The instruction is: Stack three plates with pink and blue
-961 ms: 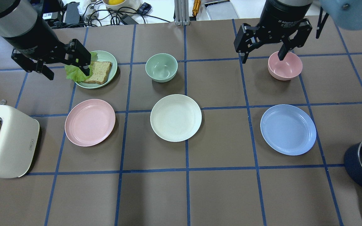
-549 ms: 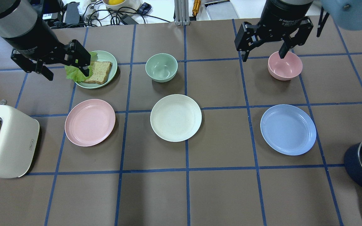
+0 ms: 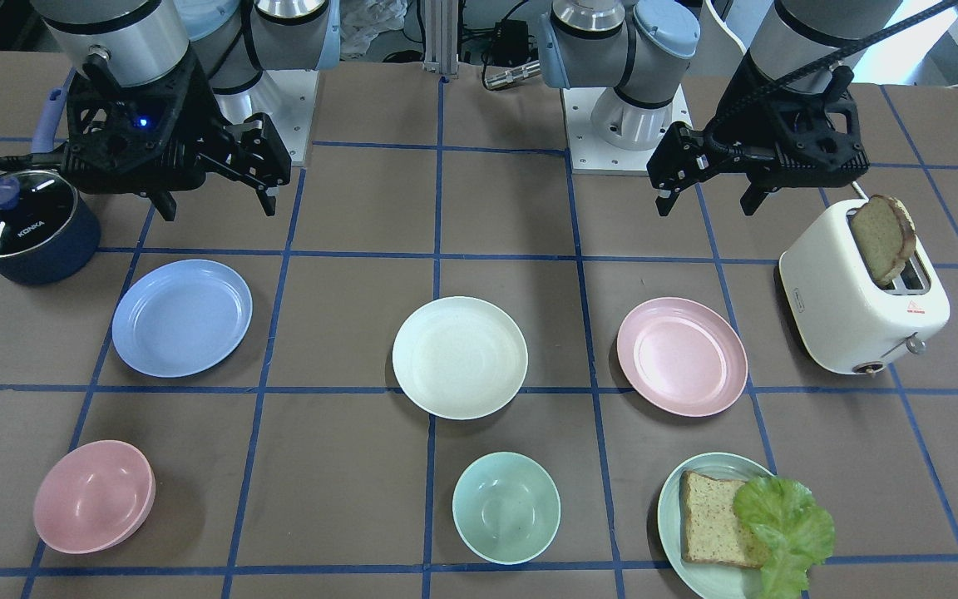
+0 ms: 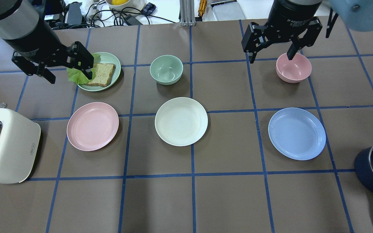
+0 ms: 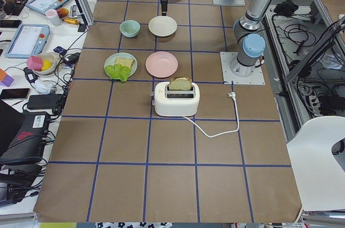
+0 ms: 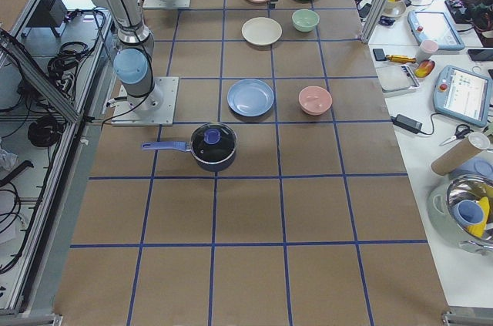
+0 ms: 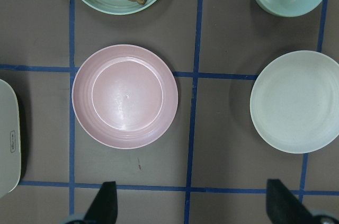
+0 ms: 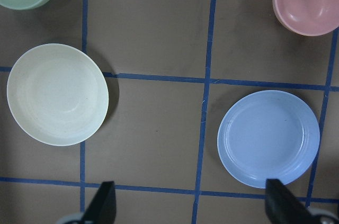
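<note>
4 plates (image 4: 93, 126), 2 bowls (image 4: 166, 69).

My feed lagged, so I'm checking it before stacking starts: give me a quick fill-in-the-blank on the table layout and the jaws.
The cream plate lies between the pink plate and the ____ one. A bread slice sticks out of the ____. The left gripper and right gripper both have their jaws ____.
Missing words: blue; toaster; open.

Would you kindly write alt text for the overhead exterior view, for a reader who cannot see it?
A pink plate, a cream-white plate and a blue plate lie apart in a row on a gridded brown table. The left gripper and right gripper hang above, jaws open, empty.
</note>
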Tool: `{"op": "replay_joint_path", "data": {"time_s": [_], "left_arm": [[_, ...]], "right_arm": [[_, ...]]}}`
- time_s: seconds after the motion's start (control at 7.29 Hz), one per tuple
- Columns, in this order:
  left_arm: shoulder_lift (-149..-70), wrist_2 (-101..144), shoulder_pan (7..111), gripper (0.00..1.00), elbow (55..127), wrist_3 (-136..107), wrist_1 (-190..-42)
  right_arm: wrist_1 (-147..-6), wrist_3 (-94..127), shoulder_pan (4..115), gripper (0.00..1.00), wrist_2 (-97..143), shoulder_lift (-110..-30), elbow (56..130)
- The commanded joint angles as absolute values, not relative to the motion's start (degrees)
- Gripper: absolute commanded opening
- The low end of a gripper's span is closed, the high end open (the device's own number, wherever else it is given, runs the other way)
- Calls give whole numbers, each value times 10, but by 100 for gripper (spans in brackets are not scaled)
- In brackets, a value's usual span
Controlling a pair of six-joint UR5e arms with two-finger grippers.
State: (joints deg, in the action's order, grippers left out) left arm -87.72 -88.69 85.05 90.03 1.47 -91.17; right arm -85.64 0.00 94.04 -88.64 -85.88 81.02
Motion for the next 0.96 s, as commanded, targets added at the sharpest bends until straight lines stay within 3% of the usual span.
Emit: {"op": "replay_joint_path", "data": {"time_s": [0.0,0.41,0.82], "left_arm": [[-875,-891,839,100,902,14,-915],[-906,-883,815,100,945,14,-904],[-967,-882,837,100,1057,23,-737]], "right_arm": [[-856,-1,940,100,-887,-860,809],[-855,1,940,100,-887,-853,810],[-851,-1,940,100,-888,-856,810]]}}
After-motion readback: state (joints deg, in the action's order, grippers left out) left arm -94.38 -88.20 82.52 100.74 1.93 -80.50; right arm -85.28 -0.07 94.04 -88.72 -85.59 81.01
